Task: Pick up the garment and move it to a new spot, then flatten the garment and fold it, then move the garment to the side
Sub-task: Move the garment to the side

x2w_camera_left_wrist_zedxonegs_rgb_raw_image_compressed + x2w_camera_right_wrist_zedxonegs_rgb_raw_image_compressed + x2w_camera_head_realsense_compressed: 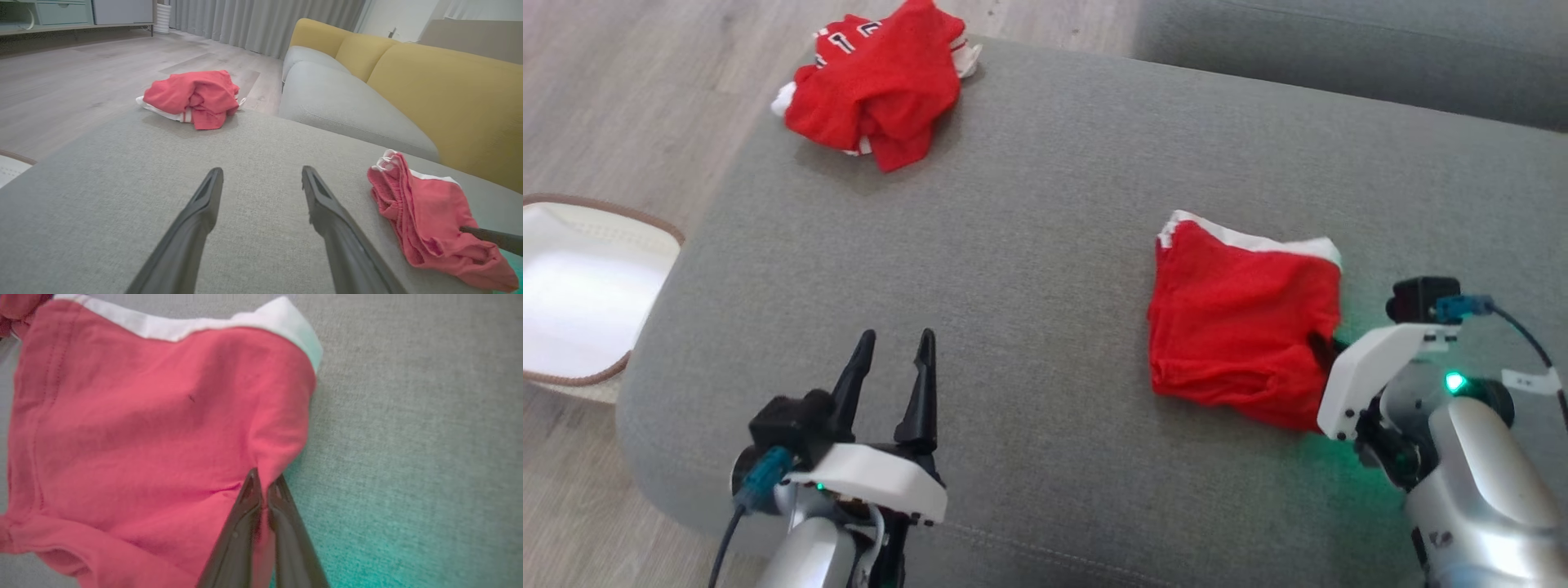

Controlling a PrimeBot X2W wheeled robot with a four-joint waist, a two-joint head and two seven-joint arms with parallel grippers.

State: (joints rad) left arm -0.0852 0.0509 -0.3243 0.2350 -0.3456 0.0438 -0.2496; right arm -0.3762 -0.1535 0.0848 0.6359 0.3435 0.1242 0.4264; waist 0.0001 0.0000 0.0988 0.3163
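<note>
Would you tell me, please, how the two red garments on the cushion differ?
The near garment lies folded; the far garment is crumpled. The right gripper is shut on the near garment's edge; the far garment lies untouched at the cushion corner. Both are red with white trim.

Nothing legible on the folded red garment; white markings on the crumpled red garment are unreadable.

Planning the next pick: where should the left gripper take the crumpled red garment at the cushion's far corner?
Probably the loose flap pointing toward the robot on the crumpled red garment. It sticks out from the heap over bare cushion, so the open left gripper can come in from the near side and pinch it.
</note>
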